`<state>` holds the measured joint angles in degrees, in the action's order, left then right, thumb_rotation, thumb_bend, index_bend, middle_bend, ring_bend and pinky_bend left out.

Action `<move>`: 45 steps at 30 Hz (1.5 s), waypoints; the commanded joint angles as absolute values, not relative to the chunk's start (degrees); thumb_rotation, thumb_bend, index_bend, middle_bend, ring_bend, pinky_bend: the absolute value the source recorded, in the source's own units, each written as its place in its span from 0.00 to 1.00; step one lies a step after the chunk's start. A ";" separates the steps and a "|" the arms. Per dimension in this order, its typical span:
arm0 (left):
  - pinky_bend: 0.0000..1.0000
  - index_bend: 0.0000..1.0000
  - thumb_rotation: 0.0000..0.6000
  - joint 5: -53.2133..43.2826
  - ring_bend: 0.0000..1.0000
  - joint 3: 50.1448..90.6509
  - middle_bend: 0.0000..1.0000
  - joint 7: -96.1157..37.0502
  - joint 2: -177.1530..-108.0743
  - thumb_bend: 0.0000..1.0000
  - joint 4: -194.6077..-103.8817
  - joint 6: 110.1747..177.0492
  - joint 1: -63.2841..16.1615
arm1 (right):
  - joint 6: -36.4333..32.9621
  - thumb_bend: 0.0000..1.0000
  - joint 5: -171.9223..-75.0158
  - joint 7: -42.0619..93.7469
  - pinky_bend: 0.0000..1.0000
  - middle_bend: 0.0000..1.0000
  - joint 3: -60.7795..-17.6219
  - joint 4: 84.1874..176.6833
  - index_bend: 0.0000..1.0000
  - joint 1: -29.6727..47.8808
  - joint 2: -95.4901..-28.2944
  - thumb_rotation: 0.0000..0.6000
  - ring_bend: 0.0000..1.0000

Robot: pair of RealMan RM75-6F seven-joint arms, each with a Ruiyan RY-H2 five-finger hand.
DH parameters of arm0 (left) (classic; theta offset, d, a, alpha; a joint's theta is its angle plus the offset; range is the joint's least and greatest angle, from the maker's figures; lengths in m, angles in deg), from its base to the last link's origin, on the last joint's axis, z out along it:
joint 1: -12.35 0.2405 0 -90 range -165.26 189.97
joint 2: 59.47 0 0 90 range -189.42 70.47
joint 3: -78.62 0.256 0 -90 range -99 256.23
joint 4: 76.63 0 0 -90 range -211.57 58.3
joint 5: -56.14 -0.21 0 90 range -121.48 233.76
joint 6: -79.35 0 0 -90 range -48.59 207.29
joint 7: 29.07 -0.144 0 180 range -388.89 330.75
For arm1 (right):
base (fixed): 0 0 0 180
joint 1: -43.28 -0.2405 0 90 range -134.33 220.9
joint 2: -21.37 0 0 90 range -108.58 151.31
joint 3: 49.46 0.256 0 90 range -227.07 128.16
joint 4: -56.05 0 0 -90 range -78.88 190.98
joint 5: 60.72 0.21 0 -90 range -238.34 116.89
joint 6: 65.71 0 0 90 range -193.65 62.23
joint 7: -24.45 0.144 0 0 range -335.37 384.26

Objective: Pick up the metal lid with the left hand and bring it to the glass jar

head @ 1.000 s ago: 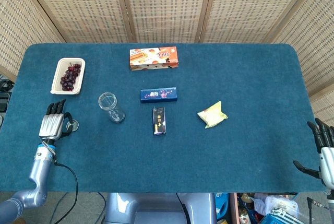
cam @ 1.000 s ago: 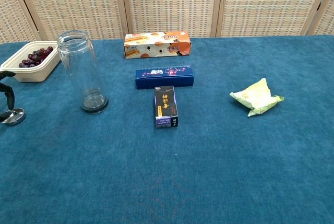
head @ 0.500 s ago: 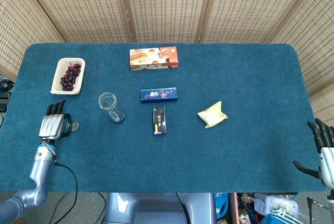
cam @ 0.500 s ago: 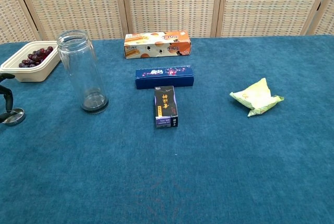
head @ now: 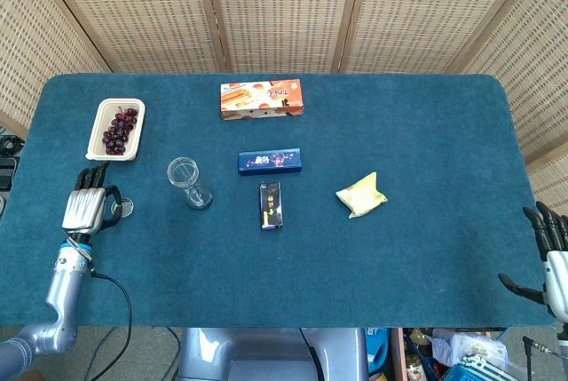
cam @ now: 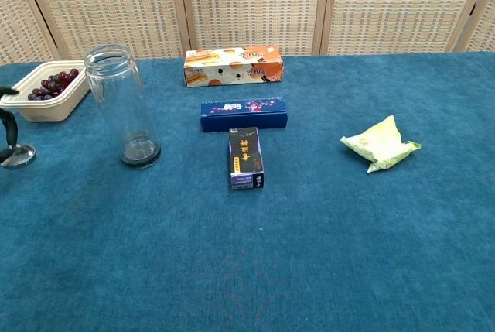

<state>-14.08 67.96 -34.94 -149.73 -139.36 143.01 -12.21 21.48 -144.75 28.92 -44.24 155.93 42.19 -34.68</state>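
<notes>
Head view, near left corner: our left hand has a silver-grey metallic back plate and black fingers. Behind it runs a slim forearm of pale blue-grey metal, jointed by a narrower wrist collar, and a thin black cable loops from the wrist down past the table edge. In the chest view only a dark, curved finger shows at the far left edge. Head view, near right corner: our right hand has the same black fingers on a light grey-white palm housing, with a black thumb set at its side.
</notes>
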 commanded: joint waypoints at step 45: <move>0.00 0.60 1.00 1.61 0.00 59.82 0.00 -58.88 -135.54 0.48 -176.10 145.52 -28.33 | 21.33 0.00 -142.78 30.25 0.00 0.00 -43.45 155.52 0.01 42.32 -34.26 1.00 0.00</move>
<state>1.54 59.75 -58.99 -135.43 -176.20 145.62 -28.25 21.32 -142.78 30.25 -43.45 155.51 42.32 -34.26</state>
